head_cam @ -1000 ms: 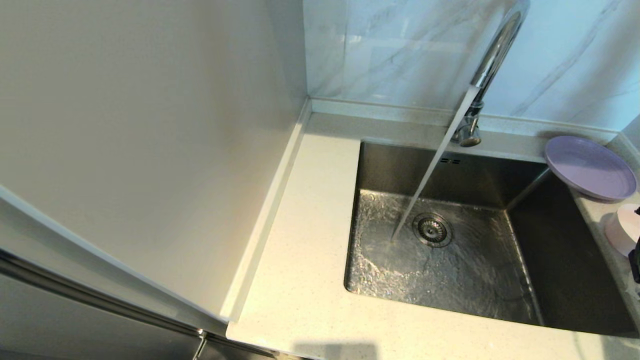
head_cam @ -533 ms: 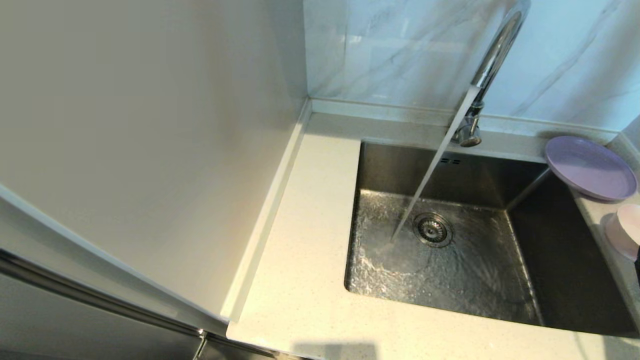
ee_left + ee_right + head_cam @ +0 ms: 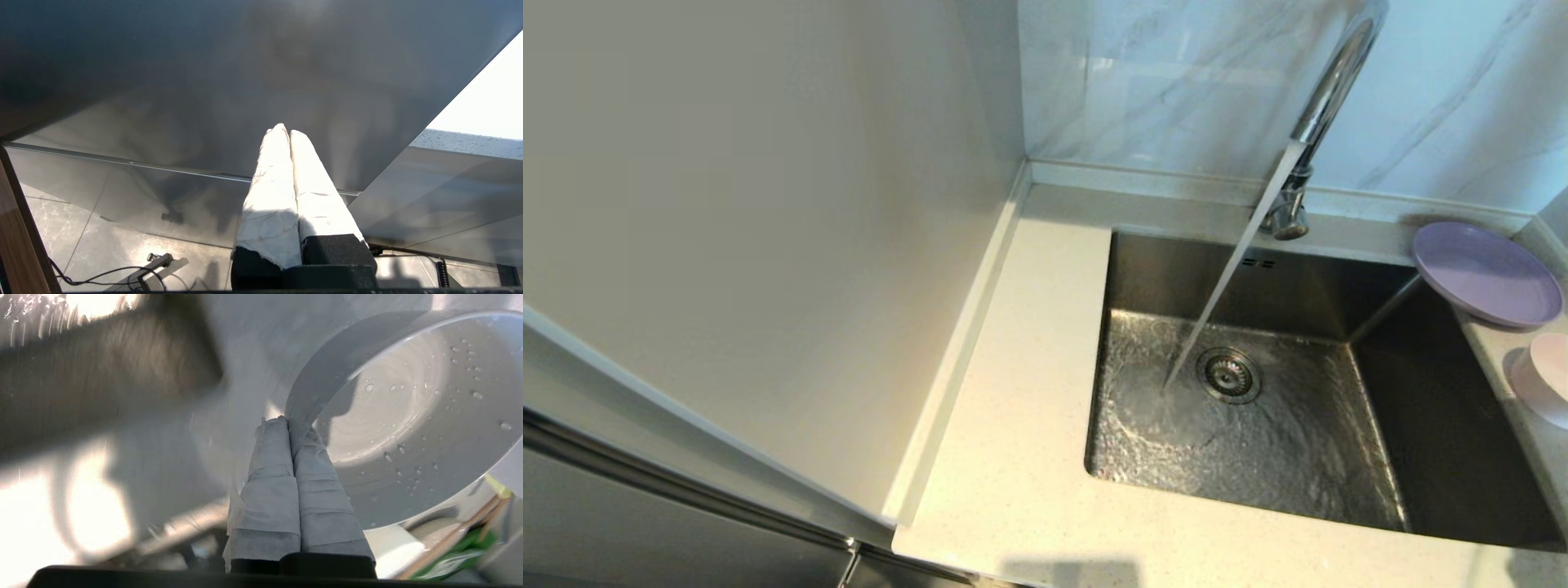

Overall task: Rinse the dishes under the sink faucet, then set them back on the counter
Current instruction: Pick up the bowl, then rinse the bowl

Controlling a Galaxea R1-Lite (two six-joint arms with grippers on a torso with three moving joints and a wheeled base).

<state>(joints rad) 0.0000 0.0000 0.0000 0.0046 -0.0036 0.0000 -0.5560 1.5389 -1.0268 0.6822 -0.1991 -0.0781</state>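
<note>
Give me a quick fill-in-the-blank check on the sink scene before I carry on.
1. The sink faucet is turned ___.
2. The lavender plate lies on the counter, to the ___ of the basin.
3. The right gripper is shut on the rim of the ___.
4. The left gripper is ___, holding nothing.

Missing: on; right; bowl; shut

Head camera: high, angled down over sink (image 3: 1437, 441) and surface (image 3: 1013, 457). My left wrist camera: low, facing cabinet front. Right wrist camera: tight against bowl (image 3: 408, 428), which the head view does not show.
</note>
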